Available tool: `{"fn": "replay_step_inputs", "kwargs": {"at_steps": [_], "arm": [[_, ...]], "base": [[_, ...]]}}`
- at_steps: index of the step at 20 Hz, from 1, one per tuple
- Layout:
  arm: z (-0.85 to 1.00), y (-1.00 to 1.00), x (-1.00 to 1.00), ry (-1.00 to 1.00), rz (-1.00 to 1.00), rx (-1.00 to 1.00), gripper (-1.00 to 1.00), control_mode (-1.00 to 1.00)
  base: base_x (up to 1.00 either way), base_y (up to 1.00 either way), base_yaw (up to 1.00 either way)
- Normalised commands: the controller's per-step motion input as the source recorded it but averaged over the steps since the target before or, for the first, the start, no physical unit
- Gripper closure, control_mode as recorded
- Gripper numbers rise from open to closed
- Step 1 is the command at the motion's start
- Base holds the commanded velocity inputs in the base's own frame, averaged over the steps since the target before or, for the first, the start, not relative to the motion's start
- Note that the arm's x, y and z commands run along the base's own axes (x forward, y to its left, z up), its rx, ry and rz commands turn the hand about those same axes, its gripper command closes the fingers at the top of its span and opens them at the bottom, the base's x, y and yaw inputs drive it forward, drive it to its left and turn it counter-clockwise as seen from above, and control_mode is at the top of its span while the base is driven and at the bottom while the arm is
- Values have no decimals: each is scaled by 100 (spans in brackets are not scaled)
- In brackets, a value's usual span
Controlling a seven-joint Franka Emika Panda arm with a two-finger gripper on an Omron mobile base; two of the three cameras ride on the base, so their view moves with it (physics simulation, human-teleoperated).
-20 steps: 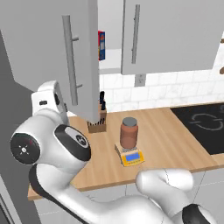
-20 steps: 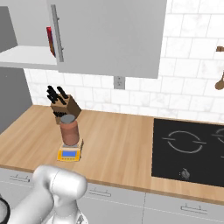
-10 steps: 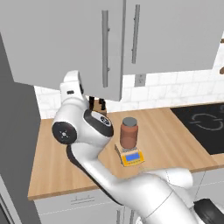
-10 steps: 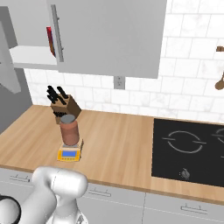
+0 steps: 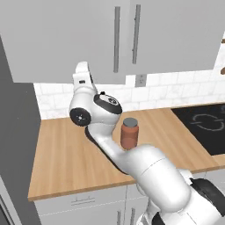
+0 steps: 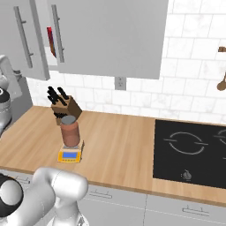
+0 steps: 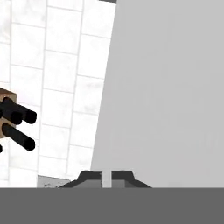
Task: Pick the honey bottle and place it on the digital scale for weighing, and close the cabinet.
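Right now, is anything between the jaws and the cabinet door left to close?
Nothing visible does: the jaws sit right at the cabinet door, which stands slightly ajar, with bare door face directly ahead.

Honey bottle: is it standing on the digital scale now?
Yes, the honey bottle stands upright on the digital scale.

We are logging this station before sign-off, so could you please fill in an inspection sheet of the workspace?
Surface: wooden counter, black hob set in it.
Job's things: honey bottle upright on the digital scale; cabinet left door slightly ajar.
Clutter: knife block behind the scale.
Grippers: gripper nearly shut, holding nothing, close to the cabinet door.
Cables: nothing seen.
Surroundings: white tiled wall, wall socket, hanging wooden utensils.
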Motion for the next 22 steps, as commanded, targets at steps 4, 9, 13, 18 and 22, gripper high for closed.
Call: {"fn": "replay_step_inputs", "kwargs": {"at_steps": [4,9,13,18,22], "arm": [[23,-21,90,-5,0,1,100,-100],[30,-19,91,1,0,4,100,-100],[5,-11,96,3,0,1,100,-100],[15,-26,18,-2,0,5,100,-100],[44,-45,-34,0,0,11,100,-100]], "base": [[0,0,0],[0,0,0],[0,0,0],[0,0,0],[0,0,0]]}}
